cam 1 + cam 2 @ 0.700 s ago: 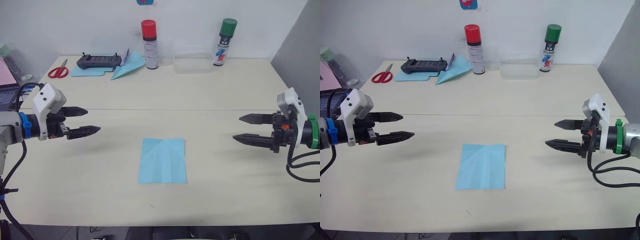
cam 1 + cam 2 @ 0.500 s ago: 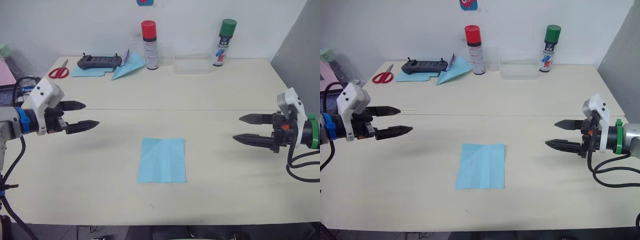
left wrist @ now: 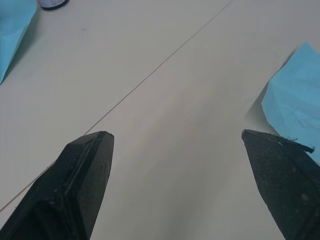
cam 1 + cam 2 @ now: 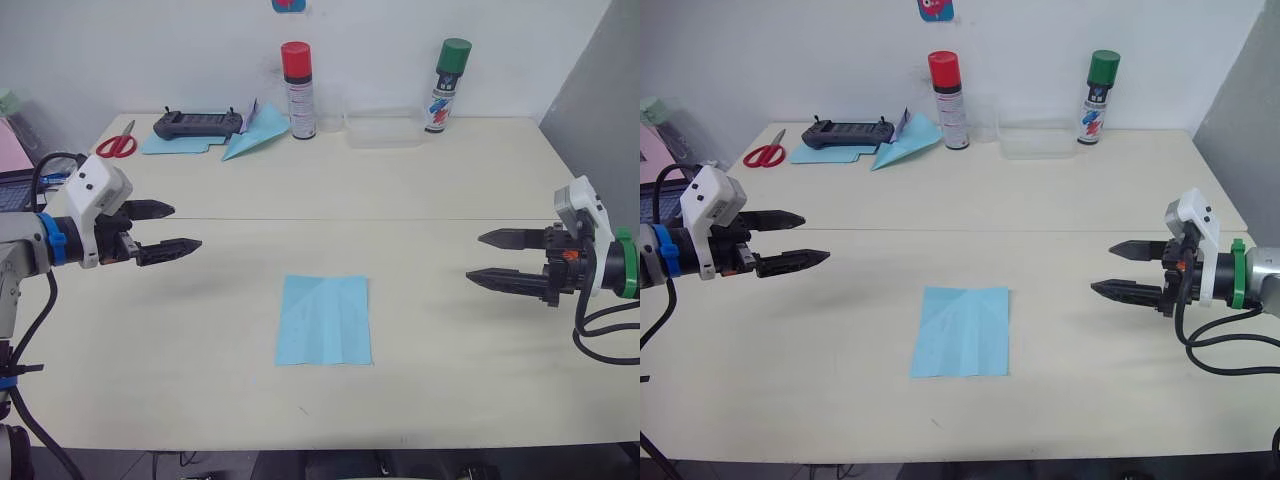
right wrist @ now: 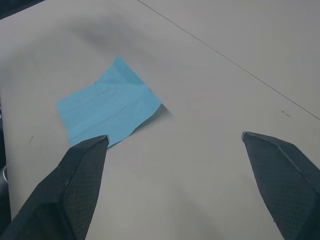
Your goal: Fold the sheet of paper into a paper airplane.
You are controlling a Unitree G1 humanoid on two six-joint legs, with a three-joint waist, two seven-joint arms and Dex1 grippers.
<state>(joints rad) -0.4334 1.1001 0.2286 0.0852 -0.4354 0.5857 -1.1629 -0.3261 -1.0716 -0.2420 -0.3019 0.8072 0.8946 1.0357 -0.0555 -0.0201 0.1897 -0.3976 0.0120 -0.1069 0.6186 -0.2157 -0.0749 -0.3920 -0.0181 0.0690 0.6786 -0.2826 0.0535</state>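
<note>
The sheet of paper (image 4: 324,320) is seen flat at the table's (image 4: 470,180) near centre, between the left gripper (image 4: 168,227) and right gripper (image 4: 494,257), both held wide open and empty. A thin sheet could be skidded or crumpled by a careless pinch. Crease lines are barely made out.

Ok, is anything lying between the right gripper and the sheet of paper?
No. In the left eye view the stretch of table between the open right gripper and the sheet of paper is bare; the right wrist view shows the same.
</note>
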